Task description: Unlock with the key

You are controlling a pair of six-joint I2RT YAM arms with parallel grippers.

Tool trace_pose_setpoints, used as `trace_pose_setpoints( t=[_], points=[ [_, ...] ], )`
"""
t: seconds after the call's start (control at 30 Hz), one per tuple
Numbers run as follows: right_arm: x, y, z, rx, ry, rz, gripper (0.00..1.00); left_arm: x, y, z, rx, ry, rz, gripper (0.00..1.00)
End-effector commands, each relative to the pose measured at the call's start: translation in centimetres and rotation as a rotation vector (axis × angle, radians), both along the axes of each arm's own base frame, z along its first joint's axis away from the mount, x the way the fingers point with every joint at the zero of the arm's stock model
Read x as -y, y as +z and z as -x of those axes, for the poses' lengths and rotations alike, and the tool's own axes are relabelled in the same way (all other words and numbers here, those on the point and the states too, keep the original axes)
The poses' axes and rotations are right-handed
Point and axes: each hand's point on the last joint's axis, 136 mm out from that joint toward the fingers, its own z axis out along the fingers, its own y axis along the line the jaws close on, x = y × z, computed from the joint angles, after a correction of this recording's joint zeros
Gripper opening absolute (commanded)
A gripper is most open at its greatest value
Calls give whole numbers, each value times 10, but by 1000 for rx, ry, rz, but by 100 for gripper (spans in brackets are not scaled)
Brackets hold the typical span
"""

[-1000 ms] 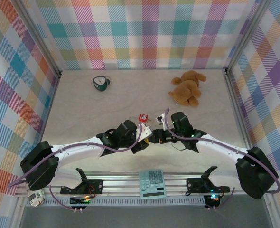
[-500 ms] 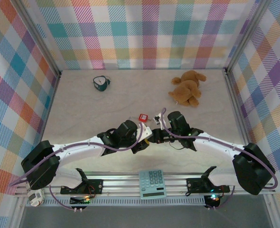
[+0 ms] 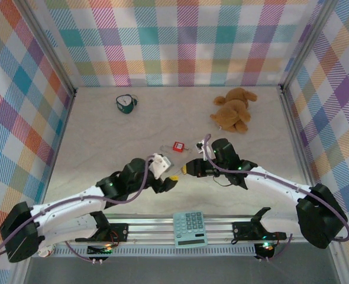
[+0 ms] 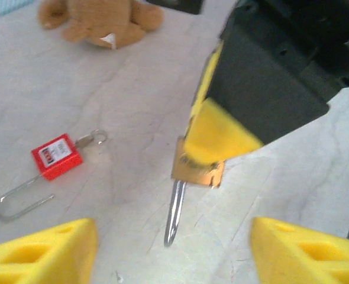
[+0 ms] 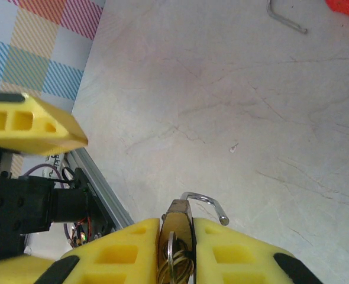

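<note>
My right gripper (image 3: 187,170) is shut on the brass padlock (image 5: 177,218), which stands on edge between the yellow pads (image 5: 233,251). Its silver shackle (image 5: 206,203) has swung open and one end hangs free. Metal key rings (image 5: 174,263) sit at the padlock's base between the pads. The key itself is hidden among them. In the left wrist view the padlock (image 4: 198,170) hangs from the right gripper with its shackle (image 4: 174,214) pointing down. My left gripper (image 3: 169,184) is open and holds nothing, a short way in front of the padlock.
A red padlock (image 3: 177,145) with a long open shackle (image 4: 15,201) lies on the table behind the grippers. A teddy bear (image 3: 233,110) sits far right, a teal object (image 3: 125,104) far left, and a calculator (image 3: 190,228) on the near rail.
My left gripper has risen and shifted slightly left, away from the right gripper it was pressed against. The right gripper stays put with the padlock.
</note>
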Motion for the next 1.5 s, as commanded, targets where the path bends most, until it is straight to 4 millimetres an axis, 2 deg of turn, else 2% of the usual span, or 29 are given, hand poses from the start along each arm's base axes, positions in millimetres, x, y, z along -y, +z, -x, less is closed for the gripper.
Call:
trace_pose_setpoints(
  t=[0.0,0.13,0.2,0.27,0.37,0.5,0.63,0.73,0.87,0.97,1.0,1.2,1.47],
  points=[
    [-4,21,-7,40,-4,-36,20,-12,-1,-12,13,116,69,54],
    [-7,28,-7,31,4,-62,20,-5,-21,-18,-46,137,48,43],
    [-6,25,-7,27,-5,-56,20,-1,-28,-23,-55,154,44,42],
    [-5,18,-8,22,-15,-50,20,-8,-31,-35,-34,229,25,38],
    [-10,3,-15,3,-25,-42,20,-23,-23,-50,38,341,21,34],
    [-20,5,-31,39,-44,-65,20,-49,-6,-63,124,489,22,31],
    [-36,-1,-53,62,-51,-90,20,-85,13,-70,192,677,59,29],
    [-51,-5,-68,73,-45,-117,20,-108,22,-68,223,773,92,30],
    [-68,-12,-90,100,-47,-136,20,-121,28,-62,236,797,132,30],
    [-78,-21,-98,100,-39,-151,20,-130,30,-57,243,816,152,30],
    [-80,-17,-103,120,-41,-175,20,-133,31,-56,246,821,161,30],
    [-85,-39,-99,46,-41,-214,19,-144,28,-51,263,844,170,30],
    [-77,-60,-80,-17,-14,-192,18,-137,24,-53,261,811,142,28]
  ],
)
